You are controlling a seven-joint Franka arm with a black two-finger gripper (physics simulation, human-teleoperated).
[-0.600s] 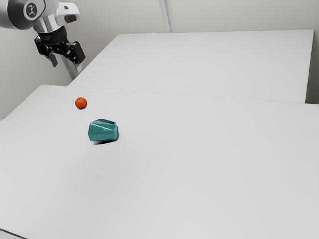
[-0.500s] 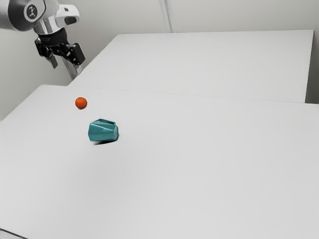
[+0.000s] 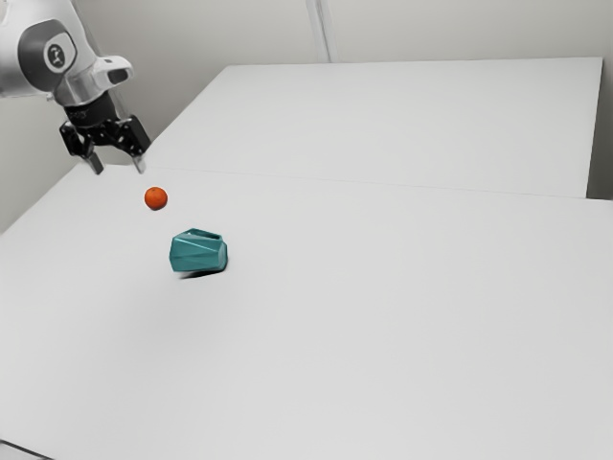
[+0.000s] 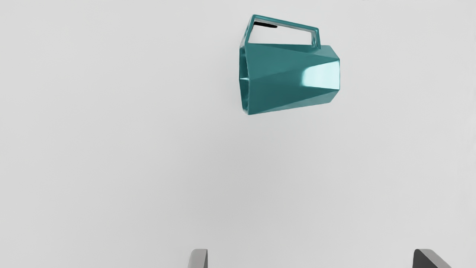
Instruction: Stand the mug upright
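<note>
The teal mug with flat facets and an angular handle (image 3: 198,252) lies on its side on the broad, smooth white surface (image 3: 383,326), toward the exterior view's left, with a dark shadow along its near edge. Just beyond it, and a little farther to the exterior view's left, sits a small round orange ball (image 3: 156,198), near the mug but apart from it. The black two-finger tool (image 3: 118,168) is farther off still and farther left than the ball, raised in the air at the end of the white arm with dark grey parts (image 3: 86,84), which comes in from the exterior view's upper left. The tool is spread, its two grey fingers (image 4: 199,258) standing wide apart, and the mug lies well apart from them. In the wrist view the mug's open mouth faces sideways across the line of the fingers, and the handle is on the side of the body away from them. A bright patch of light shines on the facets near the closed end. At the far side of the scene is a large flat white panel (image 3: 412,120).
</note>
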